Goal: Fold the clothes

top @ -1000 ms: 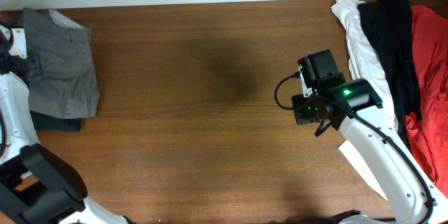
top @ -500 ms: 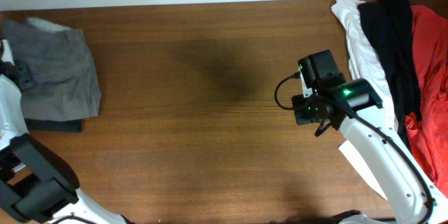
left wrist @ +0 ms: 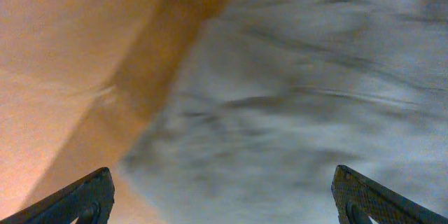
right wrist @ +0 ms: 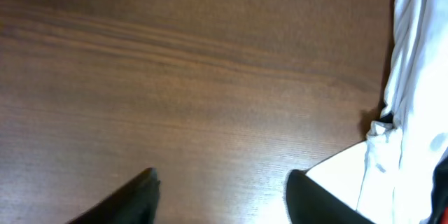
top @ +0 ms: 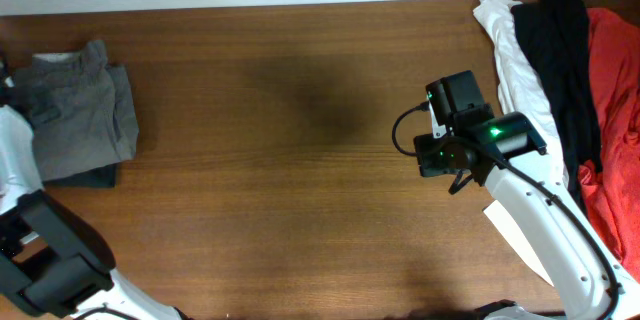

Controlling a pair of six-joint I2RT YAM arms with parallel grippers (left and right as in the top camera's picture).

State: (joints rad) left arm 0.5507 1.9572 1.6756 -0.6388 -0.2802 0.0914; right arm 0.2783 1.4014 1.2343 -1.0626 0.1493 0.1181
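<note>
Clothes (top: 78, 110) folded into a grey-khaki bundle at far left end of table (top: 300, 110), toward the back edge. Lies on a small dark garment (top: 85, 174), with a dark strip showing along the front. Fills most of the left wrist view as blurred cloth, with wood to its left. Left gripper (left wrist: 224, 199) spread wide above that cloth, fingertips (left wrist: 87, 199) at the bottom corners, nothing pinched. Right gripper (right wrist: 224, 196) likewise parted and empty, over bare wood right of centre. White garment (top: 515, 50), black garment (top: 565, 60) and red garment (top: 612, 110) heaped side by side at right end of table.
</note>
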